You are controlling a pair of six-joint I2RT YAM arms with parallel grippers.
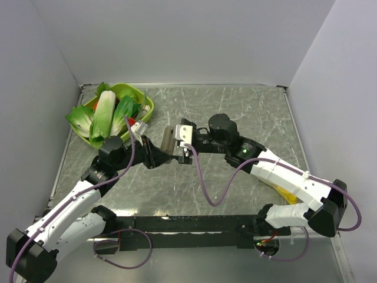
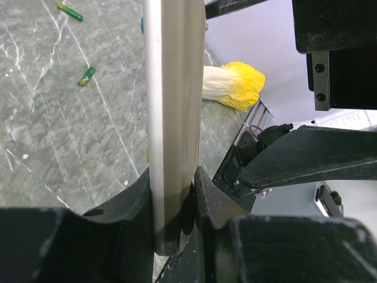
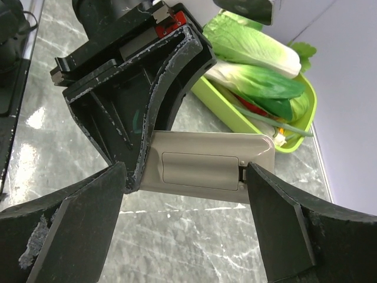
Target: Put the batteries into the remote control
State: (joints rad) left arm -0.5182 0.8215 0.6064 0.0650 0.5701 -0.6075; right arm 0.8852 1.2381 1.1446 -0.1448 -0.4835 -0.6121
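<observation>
Astride the remote (image 2: 172,118), right gripper (image 3: 185,174) wide open and empty; left gripper (image 2: 174,203) clamped on remote's end; batteries (image 2: 86,75) well apart from it. Hook cover (image 3: 200,171) edge squarely, slide off gently.

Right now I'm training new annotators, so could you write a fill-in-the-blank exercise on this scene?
The remote control is held by the ___ arm's end effector.
The right end effector stands ___ around it.
The batteries lie loose on the ___.
The leafy vegetables fill a ___ tray.
Missing: left; open; table; green.
</observation>
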